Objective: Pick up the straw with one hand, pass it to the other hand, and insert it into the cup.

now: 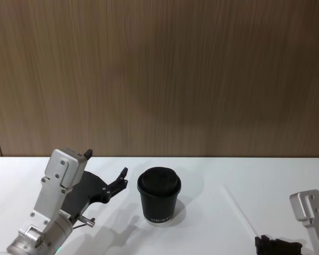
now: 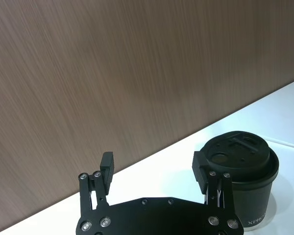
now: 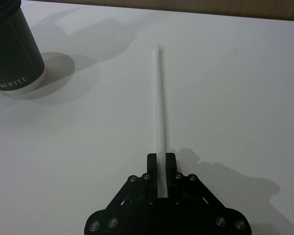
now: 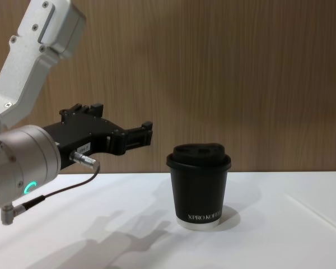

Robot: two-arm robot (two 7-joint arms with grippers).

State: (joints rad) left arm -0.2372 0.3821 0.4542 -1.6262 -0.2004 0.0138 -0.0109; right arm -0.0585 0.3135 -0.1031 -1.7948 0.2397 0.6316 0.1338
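The thin white straw (image 3: 160, 107) lies along the white table to the right of the cup, also visible as the straw (image 1: 239, 210). My right gripper (image 3: 161, 160), all black, sits at the straw's near end and is shut on it; it appears low at the right as the right gripper (image 1: 268, 243). The black lidded cup (image 1: 159, 194) stands upright mid-table, lettered "XPRO KOFFEE" on the cup (image 4: 199, 188). My left gripper (image 2: 154, 166), on a silver wrist with a green light, hovers above the table just left of the cup (image 2: 241, 181), open and holding nothing.
The white table (image 1: 212, 175) ends at a brown wood-panel wall (image 1: 159, 74) close behind the cup. The left arm's silver links (image 4: 28, 61) and a thin black cable (image 4: 61, 190) hang over the table's left side.
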